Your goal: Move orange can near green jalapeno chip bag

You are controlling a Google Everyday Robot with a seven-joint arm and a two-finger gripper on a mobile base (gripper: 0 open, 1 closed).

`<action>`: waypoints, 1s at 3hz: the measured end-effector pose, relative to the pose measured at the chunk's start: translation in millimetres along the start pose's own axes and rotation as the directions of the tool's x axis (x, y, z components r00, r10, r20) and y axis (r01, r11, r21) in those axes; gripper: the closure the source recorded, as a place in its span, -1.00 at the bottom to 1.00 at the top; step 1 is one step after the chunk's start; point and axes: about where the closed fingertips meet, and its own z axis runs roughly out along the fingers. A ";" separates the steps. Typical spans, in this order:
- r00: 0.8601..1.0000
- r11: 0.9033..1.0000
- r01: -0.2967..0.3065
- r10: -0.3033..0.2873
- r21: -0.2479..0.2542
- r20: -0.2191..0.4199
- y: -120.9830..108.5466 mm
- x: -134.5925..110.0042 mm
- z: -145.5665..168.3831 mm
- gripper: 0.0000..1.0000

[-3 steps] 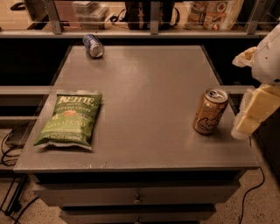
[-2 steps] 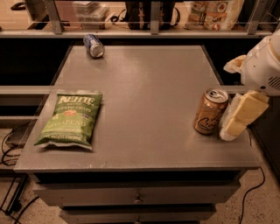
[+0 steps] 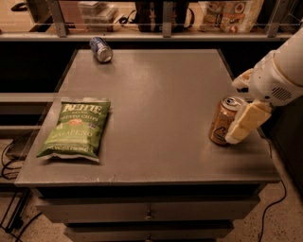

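Observation:
The orange can (image 3: 220, 124) stands upright near the right edge of the grey table (image 3: 161, 85). The green jalapeno chip bag (image 3: 78, 127) lies flat at the front left, far from the can. My gripper (image 3: 243, 101) reaches in from the right and is open at the can's right side. One pale finger (image 3: 246, 124) overlaps the front right of the can. The other finger (image 3: 241, 79) is behind the can, and the can is not lifted.
A blue can (image 3: 101, 49) lies on its side at the table's back left corner. A shelf rail with bags and boxes (image 3: 227, 14) runs behind the table. Drawers (image 3: 149, 212) sit below the front edge. Cables (image 3: 12, 156) lie on the floor at left.
My gripper has moved left toward the orange can, and its near finger now overlaps the can's right side. The can and the chip bag have not moved.

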 end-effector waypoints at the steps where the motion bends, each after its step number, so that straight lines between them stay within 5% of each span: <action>1: 1.000 1.000 0.000 0.000 0.005 -0.019 -6.2 -0.4 6.4 -0.20; 2: 0.999 1.000 0.029 -0.029 0.001 -0.044 -3.1 -13.0 8.7 0.26; 3: 0.998 0.998 0.061 -0.062 -0.022 -0.026 3.4 -51.8 8.0 0.72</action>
